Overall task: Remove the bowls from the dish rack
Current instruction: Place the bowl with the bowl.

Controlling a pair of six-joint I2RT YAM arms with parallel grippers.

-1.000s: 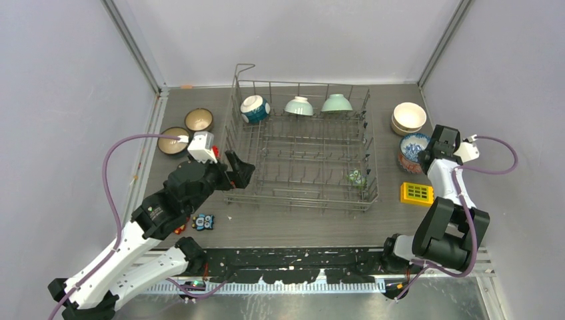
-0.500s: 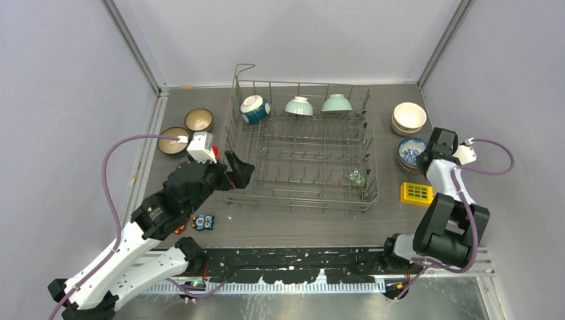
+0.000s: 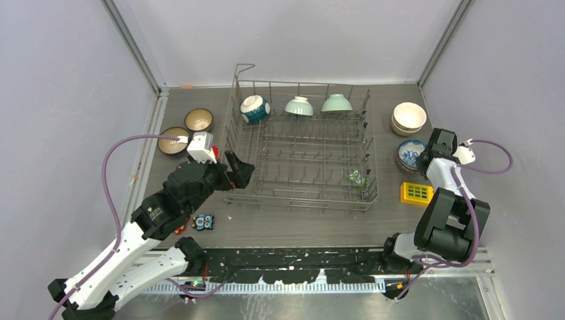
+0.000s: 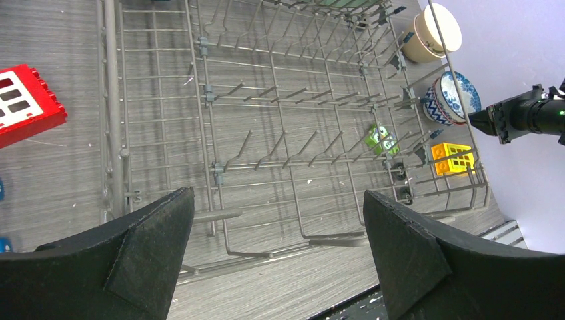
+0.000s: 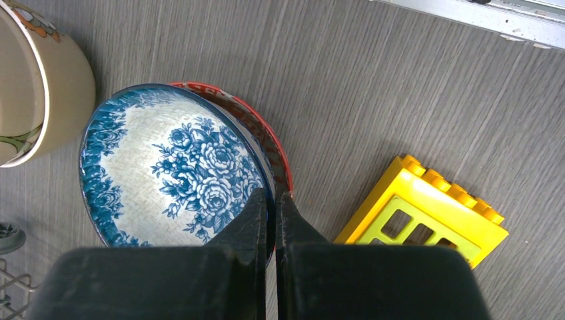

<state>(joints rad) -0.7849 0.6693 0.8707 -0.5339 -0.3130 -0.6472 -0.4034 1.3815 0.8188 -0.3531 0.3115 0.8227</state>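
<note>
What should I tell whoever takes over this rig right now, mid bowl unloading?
Left claw: open, empty, hovering at the rack's near-left corner.
Right claw: shut on the blue bowl's rim; that bowl sits in a red-rimmed bowl right of the rack.
Done: two brown bowls out on the left, two stacked cream bowls out on the far right.
Left: three in the rack's far row, a blue-white bowl and two mint bowls.
</note>
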